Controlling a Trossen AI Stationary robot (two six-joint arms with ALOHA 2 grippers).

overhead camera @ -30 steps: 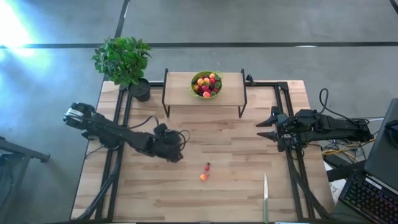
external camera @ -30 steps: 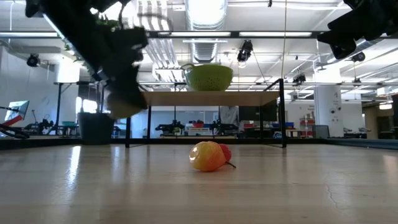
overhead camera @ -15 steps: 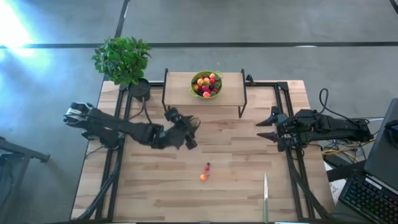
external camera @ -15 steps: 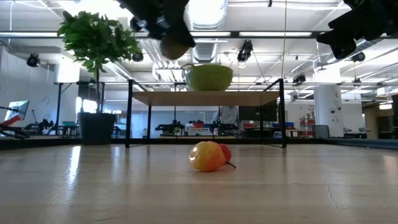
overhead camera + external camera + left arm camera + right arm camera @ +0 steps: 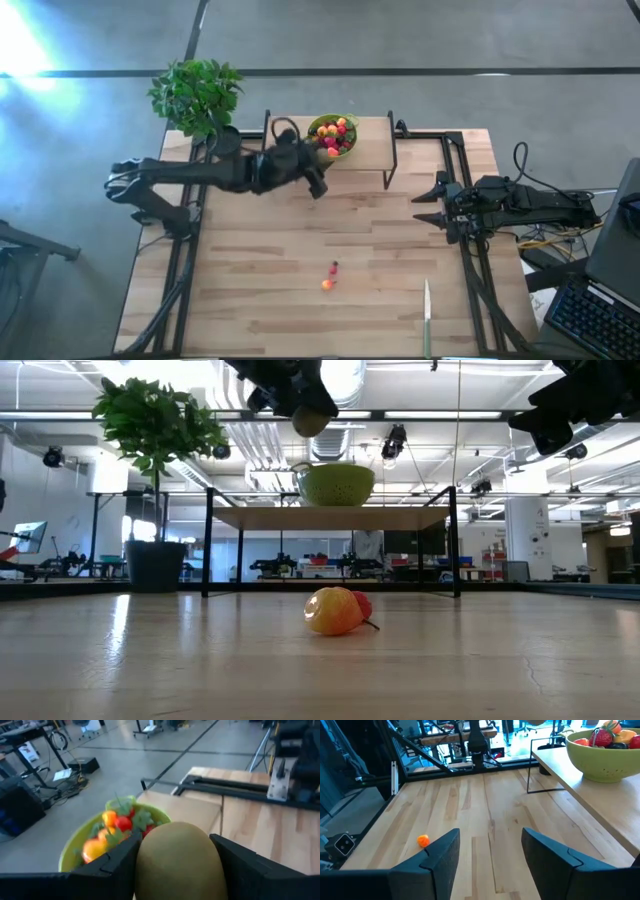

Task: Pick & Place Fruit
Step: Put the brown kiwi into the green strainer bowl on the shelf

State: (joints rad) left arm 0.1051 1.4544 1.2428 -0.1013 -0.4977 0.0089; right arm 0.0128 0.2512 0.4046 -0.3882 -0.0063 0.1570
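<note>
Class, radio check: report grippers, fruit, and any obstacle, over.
Left gripper shut on kiwi, raised beside bowl. Right gripper open, parked at table's right edge. Two small fruits on table. Path clear.

Open tabletop (image 5: 300, 260) around two small fruits (image 5: 329, 277), knife (image 5: 427, 317) near front edge, raised shelf (image 5: 372, 146) at back

the bowl (image 5: 333, 135) sits on the raised shelf (image 5: 370, 145) at the table's (image 5: 260, 290) twelve o'clock, a plant (image 5: 197, 96) at ten. the kiwi (image 5: 177, 860) hangs just beside the bowl's rim. two small fruits (image 5: 330, 277) lie near centre, a knife (image 5: 427, 315) at five.
</note>
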